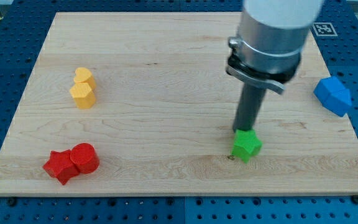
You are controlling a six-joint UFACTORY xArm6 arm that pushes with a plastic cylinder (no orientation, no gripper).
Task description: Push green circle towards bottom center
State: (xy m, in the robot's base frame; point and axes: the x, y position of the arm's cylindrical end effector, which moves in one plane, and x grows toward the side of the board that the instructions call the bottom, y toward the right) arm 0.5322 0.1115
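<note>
No green circle can be made out on the tabletop [166, 74]; the only green piece in sight is a green star-like block [247, 145], lying right of centre near the view's bottom. My tip [243, 129] is set against its upper edge, apparently touching; no gripper is fitted. No push is under way. Next, a push down and to the view's left is called for, judged from the layout. Well clear of that path lie a red star [59, 167] touching a red cylinder [85, 158], two yellow blocks [82, 88], and two touching blue blocks [332, 96].
</note>
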